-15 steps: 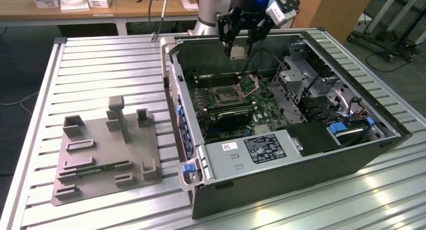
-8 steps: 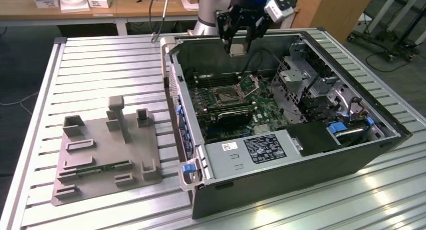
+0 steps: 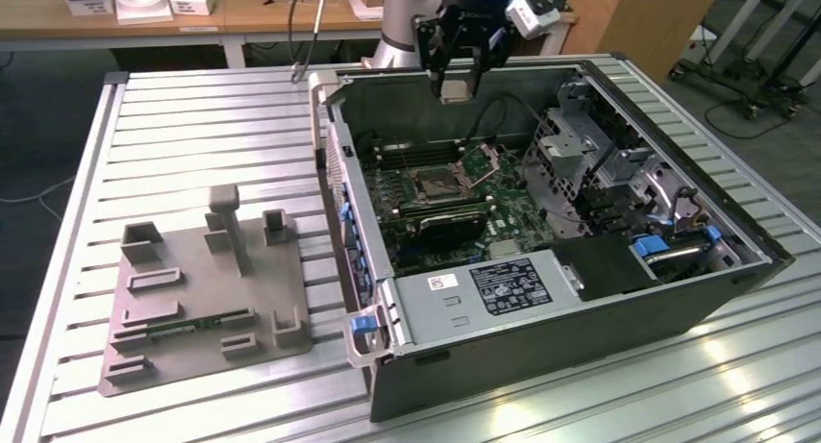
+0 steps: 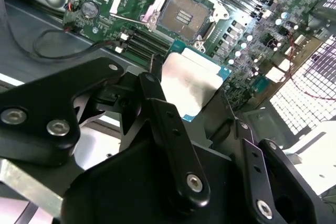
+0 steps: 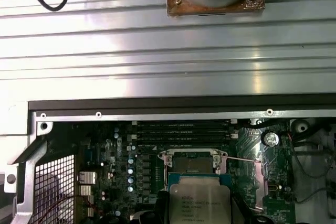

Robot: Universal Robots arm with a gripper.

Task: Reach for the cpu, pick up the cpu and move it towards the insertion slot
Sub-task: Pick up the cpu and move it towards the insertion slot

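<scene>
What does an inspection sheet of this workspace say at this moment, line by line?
Surface: ribbed metal table; an open computer case lies on it.
Job's things: the cpu is held between the fingers, above the motherboard; the insertion slot is open and empty, its hinged plate raised.
Clutter: grey plastic tray on the table, at the exterior view's left of the case.
Grippers: the gripper hangs over the case's far edge, shut on the cpu.
Cables: a black cable loops inside the case; another hangs behind the table.
Surroundings: wooden bench with small boxes behind.
</scene>
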